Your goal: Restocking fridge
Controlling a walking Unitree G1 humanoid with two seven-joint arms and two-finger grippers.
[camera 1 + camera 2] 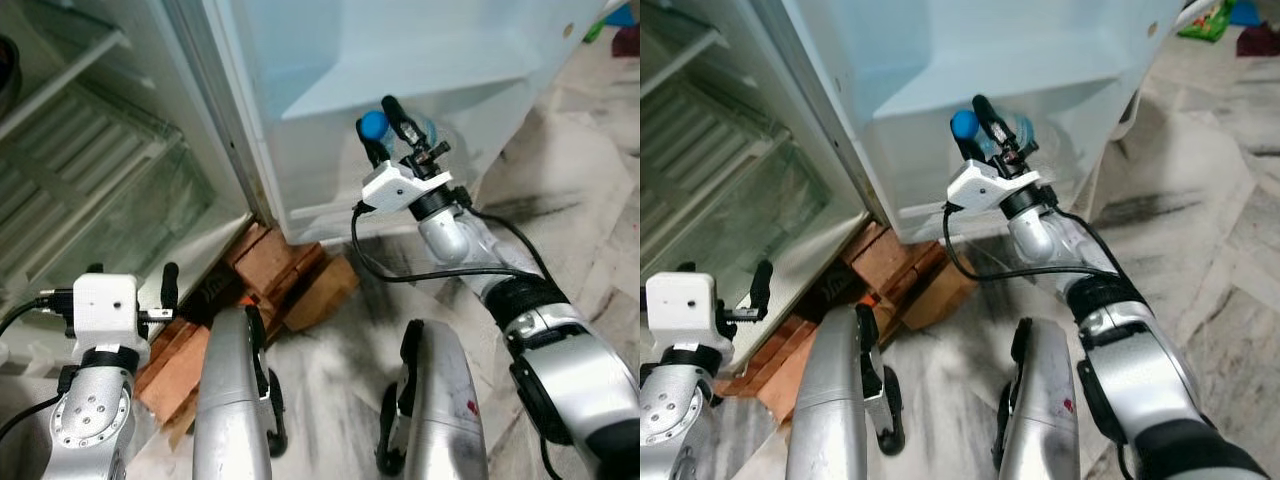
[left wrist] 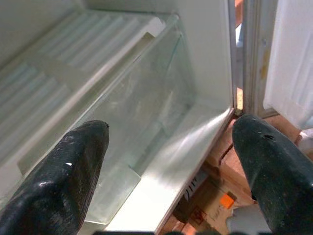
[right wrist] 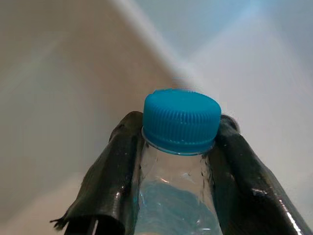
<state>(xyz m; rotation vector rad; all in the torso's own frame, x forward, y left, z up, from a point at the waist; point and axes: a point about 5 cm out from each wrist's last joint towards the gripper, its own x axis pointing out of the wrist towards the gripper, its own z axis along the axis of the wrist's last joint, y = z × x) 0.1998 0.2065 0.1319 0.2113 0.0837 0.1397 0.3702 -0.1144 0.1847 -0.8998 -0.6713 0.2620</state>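
A clear water bottle [image 3: 176, 196] with a blue cap [image 1: 373, 124] is held at the open fridge door's lower shelf [image 1: 400, 70]. My right gripper [image 1: 385, 130] is shut on the bottle just below the cap, both black fingers [image 3: 110, 181] pressing its neck. My left gripper [image 2: 166, 161] stands open, low at the left, facing the fridge's bottom glass shelf and clear crisper drawer [image 2: 142, 112]. Nothing is between its fingers [image 2: 63, 181].
The fridge body [image 1: 90, 170] stands open at the left with ridged white shelves. Bricks and wooden blocks [image 1: 290, 275] prop the fridge at its base. Marble floor [image 1: 580, 190] spreads to the right. My two silver legs [image 1: 235, 390] show at the bottom.
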